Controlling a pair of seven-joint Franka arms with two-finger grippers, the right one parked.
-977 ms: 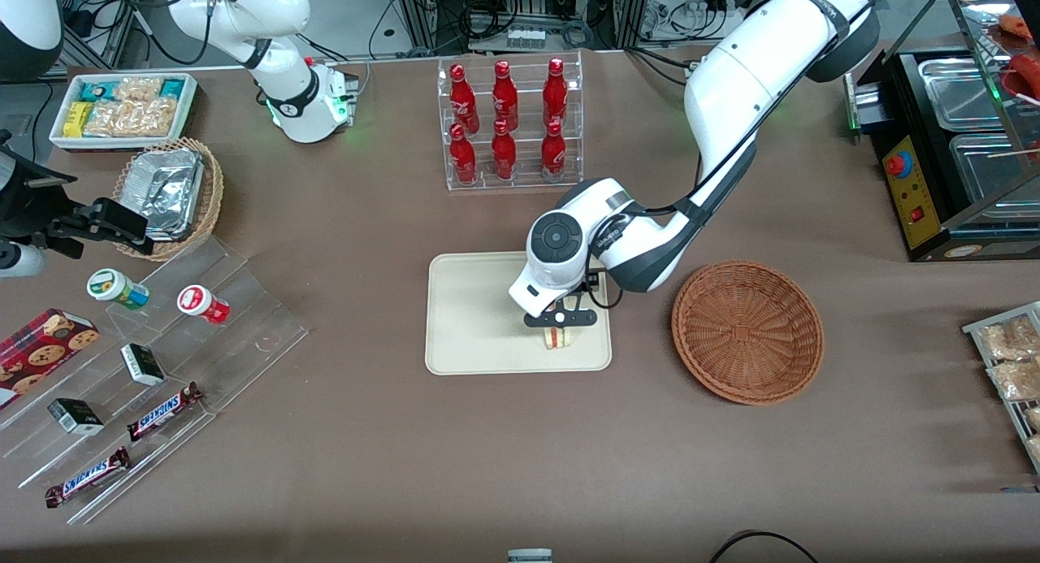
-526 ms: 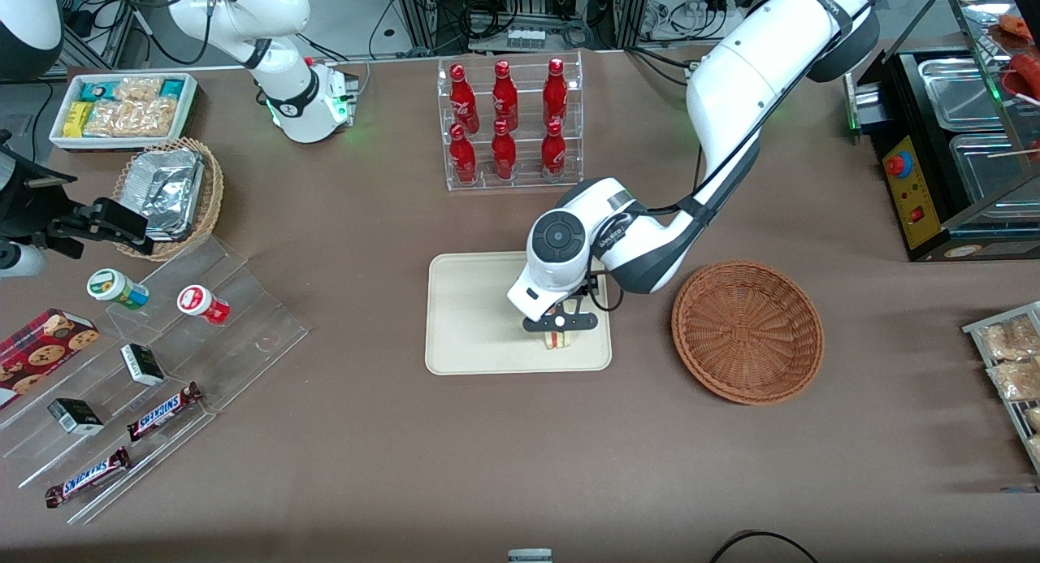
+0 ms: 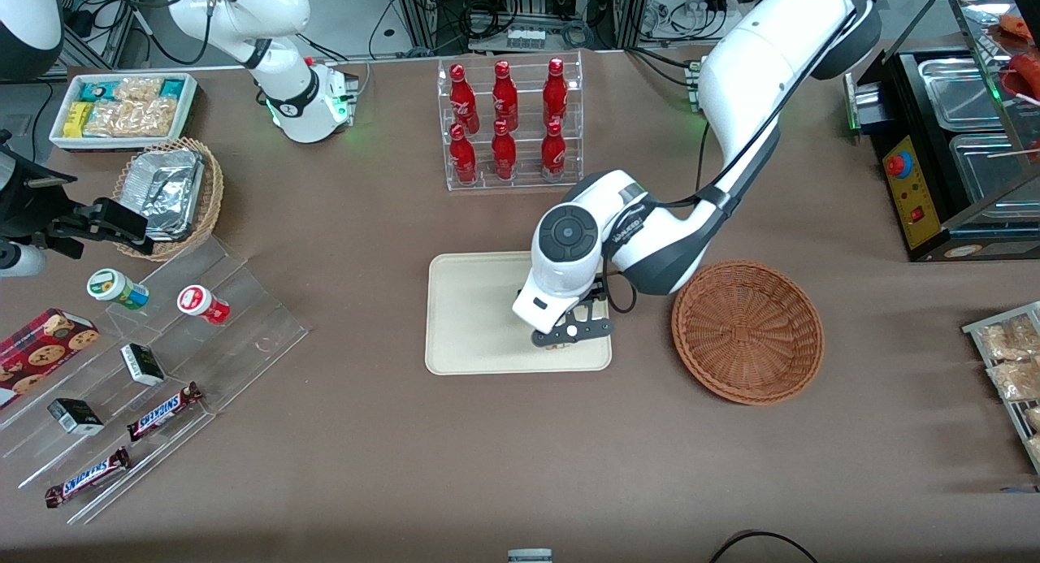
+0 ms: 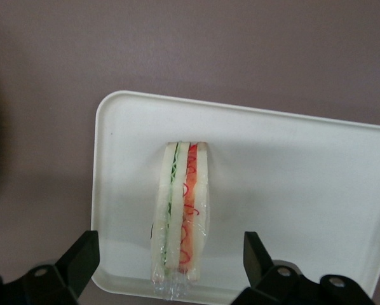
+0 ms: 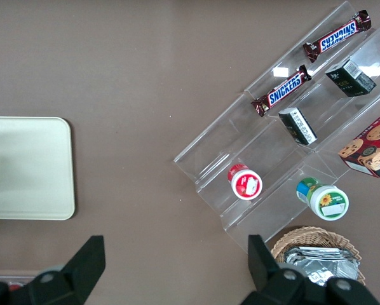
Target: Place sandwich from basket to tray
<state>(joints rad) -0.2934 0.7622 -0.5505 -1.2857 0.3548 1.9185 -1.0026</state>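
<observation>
A: The sandwich (image 4: 179, 213) stood on its edge on the tray (image 4: 291, 184), near the rim closest to the basket, its green and red layers facing upward. It was out of the basket (image 3: 747, 331), which sat empty just beside the tray.

B: And the gripper (image 4: 171, 267)?

A: It hung directly above the sandwich with its fingers (image 4: 82, 257) spread wide, one to each side, touching nothing and holding nothing. I judged the placing done, the wide spread letting the fingers clear the bread without tipping it.

B: Did the front camera show that too?

A: Hardly. There the gripper (image 3: 571, 332) and wrist covered the sandwich almost entirely. Only the wrist camera showed the gap between fingers and bread. The front view alone showed the basket and how the tray lay beside it.
</observation>
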